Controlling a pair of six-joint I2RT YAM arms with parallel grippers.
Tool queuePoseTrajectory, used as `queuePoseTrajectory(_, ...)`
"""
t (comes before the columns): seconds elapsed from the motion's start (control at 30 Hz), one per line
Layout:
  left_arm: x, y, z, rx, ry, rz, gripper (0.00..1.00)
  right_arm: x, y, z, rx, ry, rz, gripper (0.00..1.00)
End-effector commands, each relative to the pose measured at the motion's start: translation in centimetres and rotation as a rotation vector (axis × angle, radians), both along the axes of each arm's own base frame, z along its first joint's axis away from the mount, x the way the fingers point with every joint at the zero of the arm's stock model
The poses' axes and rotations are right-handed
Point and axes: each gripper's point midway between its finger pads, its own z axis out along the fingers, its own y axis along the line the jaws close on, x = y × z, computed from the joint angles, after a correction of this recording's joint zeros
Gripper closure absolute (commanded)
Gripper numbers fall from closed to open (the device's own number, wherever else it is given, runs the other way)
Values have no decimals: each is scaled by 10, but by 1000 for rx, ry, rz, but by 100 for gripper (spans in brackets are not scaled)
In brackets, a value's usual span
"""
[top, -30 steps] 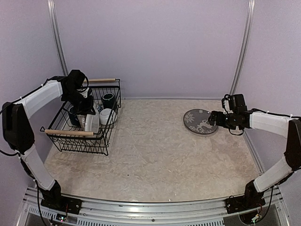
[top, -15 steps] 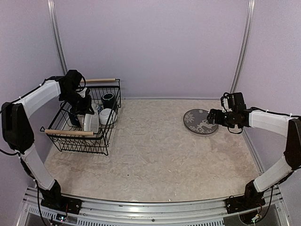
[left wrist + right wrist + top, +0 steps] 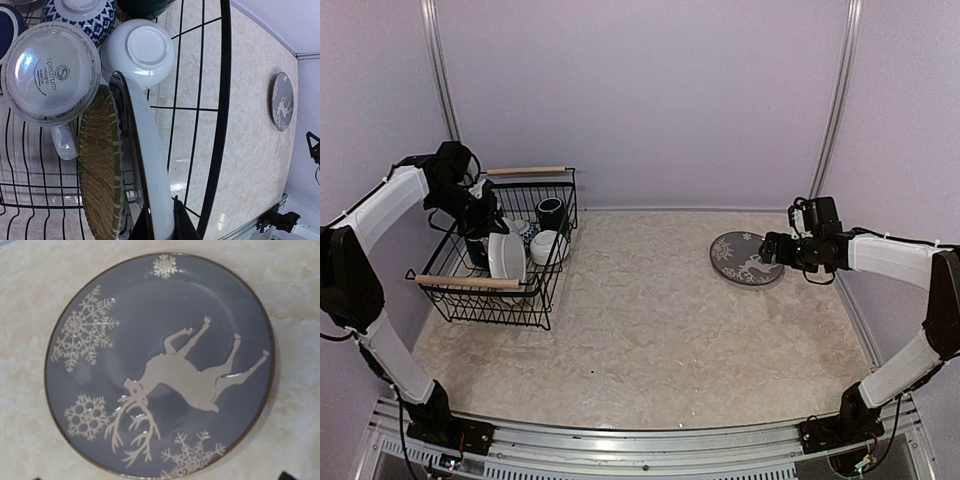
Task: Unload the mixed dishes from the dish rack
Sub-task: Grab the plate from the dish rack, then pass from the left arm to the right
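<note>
Your left gripper (image 3: 162, 226) pinches the white plate (image 3: 147, 150) by its rim, seemingly to draw it edgewise from the dish rack (image 3: 223, 100).

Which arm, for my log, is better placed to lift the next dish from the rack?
Left: the left gripper is shut on the white plate inside the dish rack. The right gripper hangs open by the grey reindeer plate, across the table.

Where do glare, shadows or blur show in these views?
Top external: even light, only a faint shadow beneath the dish rack. Left wrist: a soft sheen on the upturned base of the white mug. Right wrist: sharp, small glints on the deer plate.
</note>
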Motion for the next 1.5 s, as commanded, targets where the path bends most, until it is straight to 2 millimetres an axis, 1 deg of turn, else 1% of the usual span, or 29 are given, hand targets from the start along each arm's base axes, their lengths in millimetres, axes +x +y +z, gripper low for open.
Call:
queuePoseTrajectory(0.0, -6, -22, 57, -148, -111, -42, 100, 5, 8, 4, 8, -17, 13, 0)
queuePoseTrajectory(0.2, -10, -27, 82, -182, -150, -51, 100, 6, 10, 5, 10, -22, 16, 0)
queuePoseTrajectory(0.27, -12, -28, 90, -183, -167, -52, 100, 5, 15, 5, 28, -19, 38, 0)
queuePoseTrajectory(0.4, -14, -33, 108, -176, -204, -63, 100, 5, 18, 6, 36, -21, 43, 0)
queuePoseTrajectory(0.47, -17, -39, 121, -179, -236, -81, 100, 4, 19, 6, 39, -21, 45, 0)
queuePoseTrajectory(0.57, -25, -51, 147, -171, -316, -119, 100, 4, 22, 7, 46, -20, 45, 0)
queuePoseTrajectory(0.67, -31, -59, 173, -123, -428, -154, 100, 5, 26, 9, 61, -21, 46, 0)
queuePoseTrajectory(0.77, -37, -69, 200, -52, -578, -192, 100, 6, 32, 12, 81, -24, 48, 0)
queuePoseTrajectory(0.83, -40, -79, 216, 8, -695, -224, 100, 7, 37, 14, 99, -22, 50, 0)
queuePoseTrajectory(0.87, -44, -90, 229, 33, -784, -256, 100, 9, 40, 15, 113, -20, 49, 0)
queuePoseTrajectory(0.9, -46, -97, 237, 63, -855, -267, 100, 10, 44, 16, 126, -19, 56, 0)
queuePoseTrajectory(0.97, -48, -111, 247, 127, -991, -296, 100, 12, 53, 20, 155, -19, 67, 0)
queuePoseTrajectory(1.0, -48, -120, 242, 161, -1037, -319, 100, 13, 58, 21, 169, -18, 76, 0)
queuePoseTrajectory(1.07, -52, -136, 249, 225, -1159, -361, 100, 15, 70, 25, 196, -22, 100, 0)
queuePoseTrajectory(1.13, -53, -156, 249, 311, -1252, -411, 100, 16, 83, 30, 221, -22, 124, 0)
queuePoseTrajectory(1.17, -54, -167, 247, 366, -1297, -444, 100, 16, 89, 31, 234, -20, 132, 0)
queuePoseTrajectory(1.23, -51, -193, 237, 483, -1364, -507, 100, 18, 100, 37, 275, -16, 149, 0)
queuePoseTrajectory(1.3, -40, -215, 220, 604, -1411, -539, 100, 19, 111, 44, 345, -9, 162, 0)
queuePoseTrajectory(1.33, -36, -222, 215, 658, -1432, -545, 100, 19, 117, 48, 387, -7, 177, 0)
queuePoseTrajectory(1.37, -23, -244, 191, 754, -1450, -599, 100, 18, 132, 57, 483, 10, 213, 0)
queuePoseTrajectory(1.47, -10, -268, 157, 828, -1493, -648, 100, 19, 140, 66, 552, 22, 219, 0)
